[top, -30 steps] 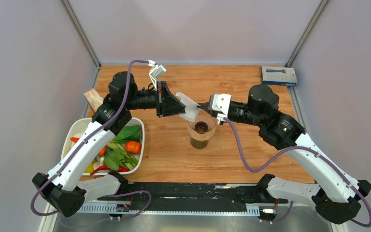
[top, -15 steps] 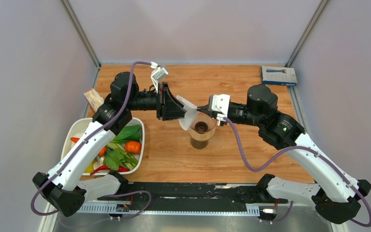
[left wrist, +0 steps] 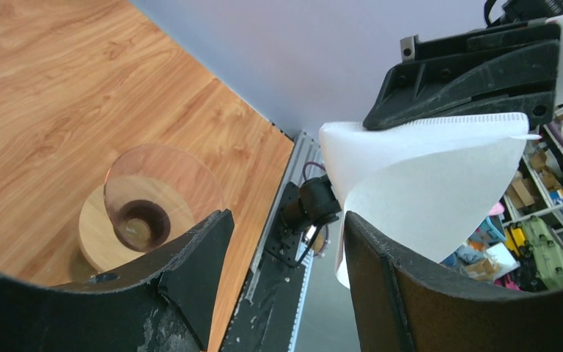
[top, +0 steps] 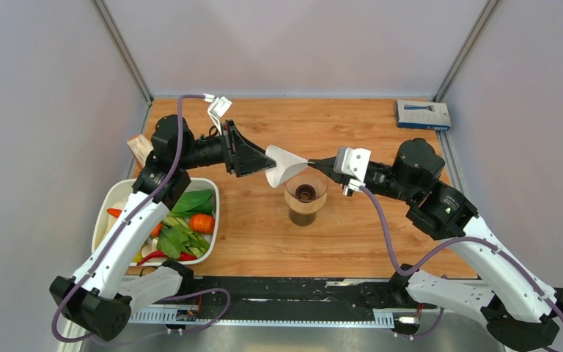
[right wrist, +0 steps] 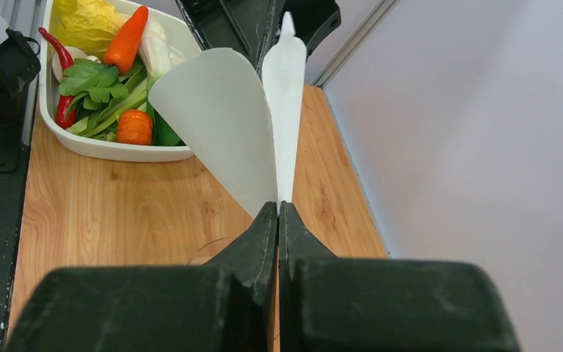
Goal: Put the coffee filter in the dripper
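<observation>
I'm pinching the filter (top: 281,166) by its edge with the right gripper (top: 310,163), holding it in the air above the dripper (top: 306,193). Left gripper (top: 265,155) is standing spread beside it.

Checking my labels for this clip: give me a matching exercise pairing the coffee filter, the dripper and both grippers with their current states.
Things:
1. coffee filter
2. dripper
3. left gripper
4. right gripper

States:
A. jaws open
B. upright, no paper inside
C. shut on the filter's edge
D. held up in the air, spread into a cone

Pairs: 1-D, 2-B, 3-A, 4-C
</observation>
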### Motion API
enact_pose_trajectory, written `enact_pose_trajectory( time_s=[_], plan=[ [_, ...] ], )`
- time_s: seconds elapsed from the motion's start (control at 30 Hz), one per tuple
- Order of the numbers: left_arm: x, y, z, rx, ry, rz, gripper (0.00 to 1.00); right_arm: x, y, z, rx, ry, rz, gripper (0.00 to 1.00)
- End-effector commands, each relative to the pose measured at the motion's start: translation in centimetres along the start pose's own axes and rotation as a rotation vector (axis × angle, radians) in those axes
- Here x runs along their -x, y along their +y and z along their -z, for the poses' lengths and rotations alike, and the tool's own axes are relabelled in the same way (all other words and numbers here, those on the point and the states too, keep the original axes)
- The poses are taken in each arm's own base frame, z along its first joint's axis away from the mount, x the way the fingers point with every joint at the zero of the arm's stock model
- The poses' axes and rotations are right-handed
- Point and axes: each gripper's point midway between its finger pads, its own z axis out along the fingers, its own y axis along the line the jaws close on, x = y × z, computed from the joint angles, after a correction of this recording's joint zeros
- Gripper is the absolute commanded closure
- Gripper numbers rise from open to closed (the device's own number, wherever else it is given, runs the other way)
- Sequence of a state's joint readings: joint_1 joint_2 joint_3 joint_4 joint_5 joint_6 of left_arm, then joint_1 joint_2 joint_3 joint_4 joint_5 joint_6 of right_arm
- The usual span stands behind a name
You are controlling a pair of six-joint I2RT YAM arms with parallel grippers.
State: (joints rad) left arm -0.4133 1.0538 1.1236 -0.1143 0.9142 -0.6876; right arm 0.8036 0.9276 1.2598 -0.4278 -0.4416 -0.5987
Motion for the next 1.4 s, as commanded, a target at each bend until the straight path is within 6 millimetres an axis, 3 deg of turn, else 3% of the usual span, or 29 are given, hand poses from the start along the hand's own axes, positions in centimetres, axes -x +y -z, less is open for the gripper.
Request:
enact_pose_trajectory(
  time_s=[0.0, 0.03, 0.1, 0.13, 0.17, 0.2, 0.27, 0.3, 0.37, 0.43, 0.53, 0.63, 0.73, 0.87, 0.97, 1.03, 1.2, 1.37],
  plan=[
    [1.8, -2.0, -0.3, -0.054, -0.073, -0.033, 0.32, 1.1, -1.0, -0.4, -0.049, -0.065, 0.009, 1.00],
    [1.7, -2.4, -0.5, -0.067, -0.073, -0.028, 0.32, 1.0, -1.1, -0.5, -0.053, -0.069, 0.011, 1.00],
    [1.9, -3.3, -0.9, -0.094, -0.088, -0.030, 0.44, 0.9, -1.2, -0.8, -0.060, -0.073, 0.006, 1.00],
    [2.2, -3.5, -1.0, -0.098, -0.100, -0.034, 0.61, 0.9, -1.3, -0.9, -0.065, -0.075, 0.002, 1.00],
    [2.4, -3.3, -1.1, -0.083, -0.111, -0.035, 0.70, 0.9, -1.5, -1.0, -0.076, -0.073, -0.012, 0.98],
    [2.6, -3.1, -1.2, -0.065, -0.117, -0.039, 0.89, 0.8, -2.1, -1.0, -0.103, -0.062, -0.039, 0.88],
    [3.3, -1.5, -1.0, 0.047, -0.137, -0.076, 0.99, 0.6, -3.5, -0.5, -0.193, -0.031, -0.120, 0.56],
    [4.1, 0.0, -0.6, 0.154, -0.162, -0.121, 1.00, 0.5, -4.0, 0.0, -0.237, -0.021, -0.163, 0.39],
    [5.5, 2.1, 0.3, 0.308, -0.195, -0.206, 1.00, 0.6, -4.6, 1.1, -0.297, -0.009, -0.233, 0.14],
    [6.8, 3.6, 1.0, 0.416, -0.206, -0.289, 1.00, 1.3, -5.0, 2.1, -0.341, -0.019, -0.286, 0.01],
    [8.0, 5.0, 1.2, 0.530, -0.201, -0.395, 1.00, 2.8, -7.2, 3.1, -0.413, -0.059, -0.365, 0.00],
    [9.2, 4.5, 0.9, 0.599, -0.207, -0.527, 1.00, 4.4, -9.3, 2.7, -0.457, -0.095, -0.441, 0.00],
    [9.6, 3.4, -0.1, 0.622, -0.199, -0.624, 1.00, 6.0, -10.2, 1.7, -0.443, -0.142, -0.493, 0.00],
    [10.7, 3.1, -0.3, 0.681, -0.204, -0.697, 1.00, 5.6, -10.9, 0.4, -0.447, -0.142, -0.501, 0.00],
    [11.1, 2.9, -0.4, 0.698, -0.221, -0.687, 1.00, 3.4, -11.8, 0.2, -0.539, -0.102, -0.579, 0.00],
    [11.3, 3.2, -0.2, 0.725, -0.248, -0.635, 1.00, 2.2, -12.4, 1.2, -0.626, -0.084, -0.585, 0.00],
    [11.4, 3.7, 1.0, 0.775, -0.380, -0.437, 1.00, 3.9, -12.6, 2.9, -0.656, -0.159, -0.574, 0.02],
    [11.4, 2.8, 0.1, 0.680, -0.475, -0.342, 1.00, 4.1, -11.6, 0.2, -0.540, -0.203, -0.653, 0.04]
  ],
)
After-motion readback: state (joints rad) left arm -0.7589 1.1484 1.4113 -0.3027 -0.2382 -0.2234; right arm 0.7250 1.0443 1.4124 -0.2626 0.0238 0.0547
